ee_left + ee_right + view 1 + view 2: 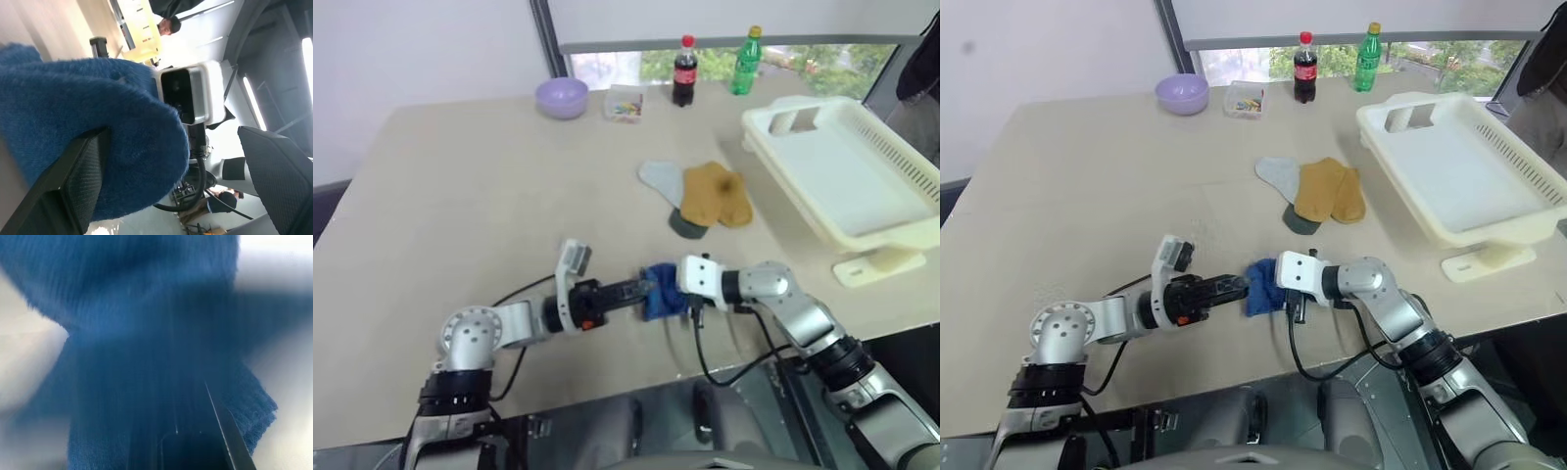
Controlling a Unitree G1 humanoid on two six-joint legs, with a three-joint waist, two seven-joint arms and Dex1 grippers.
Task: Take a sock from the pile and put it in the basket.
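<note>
On the beige table (1087, 186), a blue sock (1261, 287) sits near the front edge, pinched in the closed right hand (1273, 284). The left hand (1234, 286), fingers spread, meets it from nine o'clock. The pile (1317, 194) lies at twelve, the basket (1449, 166) at two o'clock.

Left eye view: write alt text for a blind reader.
The right gripper holds a blue sock near the table's front edge, the open left gripper beside it. Behind lie the sock pile and cream basket.
</note>
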